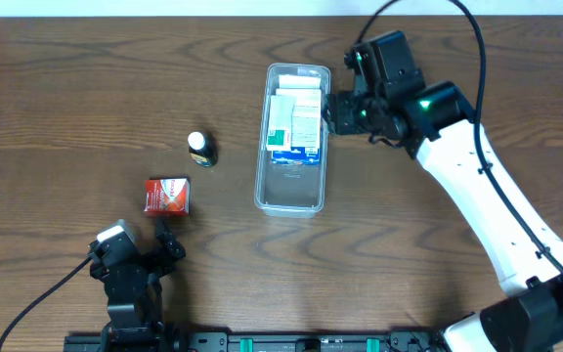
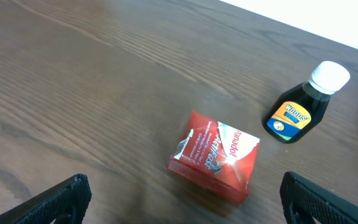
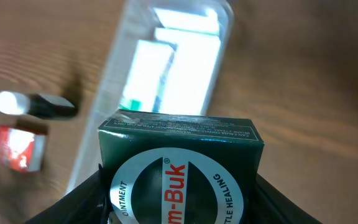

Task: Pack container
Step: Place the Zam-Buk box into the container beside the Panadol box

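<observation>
We find the clear plastic container [image 1: 291, 196] lying on the wooden table [image 1: 86, 88], its long axis running away from the robot. White and green cartons [image 1: 294, 122] fill its far half, and its near half is bare.

The right gripper [image 1: 332, 112] stands at the container's right long wall, toward the far end. Its fingers [image 3: 82, 205] are closed on the two sides of a dark green ointment box [image 3: 179, 168].

Left of the container, and apart from it, is a dark bottle [image 2: 303, 102] with a white cap. A red Panadol box [image 2: 213, 155] lies farther from the container than the bottle.

The left gripper [image 1: 167, 242] sits beyond the red box from the container, on the near side. Its jaws are spread wide and hold nothing.
</observation>
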Robot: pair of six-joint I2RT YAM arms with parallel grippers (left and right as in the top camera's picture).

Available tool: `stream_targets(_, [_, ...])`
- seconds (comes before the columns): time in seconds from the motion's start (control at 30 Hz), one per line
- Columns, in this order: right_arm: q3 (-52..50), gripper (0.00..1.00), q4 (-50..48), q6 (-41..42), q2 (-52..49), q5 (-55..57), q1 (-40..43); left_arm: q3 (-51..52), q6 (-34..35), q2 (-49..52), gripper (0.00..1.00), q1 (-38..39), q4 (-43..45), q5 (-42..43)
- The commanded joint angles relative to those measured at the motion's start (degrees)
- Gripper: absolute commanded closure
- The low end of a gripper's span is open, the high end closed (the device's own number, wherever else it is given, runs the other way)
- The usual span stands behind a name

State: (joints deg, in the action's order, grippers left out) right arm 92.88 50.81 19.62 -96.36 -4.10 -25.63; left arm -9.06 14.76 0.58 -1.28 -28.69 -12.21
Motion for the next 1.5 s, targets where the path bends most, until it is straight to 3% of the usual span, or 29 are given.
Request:
stream_targets(0.0, [3.2, 0.54, -1.5, -1.5, -3.9, 0.0, -0.8, 1.0, -1.0, -0.4, 0.02, 0.1, -0.1, -0.5])
stream_targets(0.47, [15.0, 0.51, -3.0, 3.0, -21.8, -0.9, -2.6, 1.0, -1.0, -0.4, 0.02, 0.1, -0.1, -0.5])
stream_targets(0.7, [14.9, 0.52, 1.0, 6.4, -22.7, -0.8, -2.7, 1.0, -1.0, -0.4, 0.02, 0.1, -0.1, -0.5])
stream_targets(0.93, [14.7, 0.41, 1.3, 7.6, -22.9, 0.3, -3.9, 1.0, -1.0, -0.4, 0.02, 0.1, -0.1, -0.5])
stream_targets(1.33, [14.7, 0.39, 1.9, 10.2, -22.9, 1.2, -4.0, 1.0, -1.0, -0.3, 0.02, 0.1, -0.1, -0.5])
stream_targets(1.47, [14.7, 0.30, 1.9, 10.2, -22.9, 1.4, -4.0, 1.0, -1.0, -0.4, 0.02, 0.1, -0.1, -0.5])
